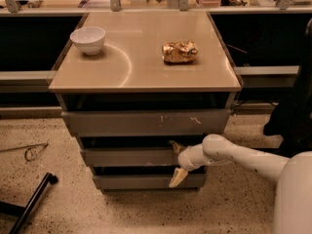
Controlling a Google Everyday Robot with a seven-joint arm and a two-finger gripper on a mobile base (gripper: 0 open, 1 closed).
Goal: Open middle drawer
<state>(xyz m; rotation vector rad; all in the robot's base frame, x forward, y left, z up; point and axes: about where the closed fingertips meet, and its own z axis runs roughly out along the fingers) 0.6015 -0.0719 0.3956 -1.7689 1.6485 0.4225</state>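
At the 3 o'clock end of the drawer [129, 156]: the gripper [176, 161], wide open. One finger at 12 o'clock on the top edge, other at 6 o'clock; nothing clamped.

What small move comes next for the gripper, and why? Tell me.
Probably pull straight back toward the robot: the gripper sits open at the right end of the middle drawer, its upper finger seemingly hooked over the handleless front's top edge.
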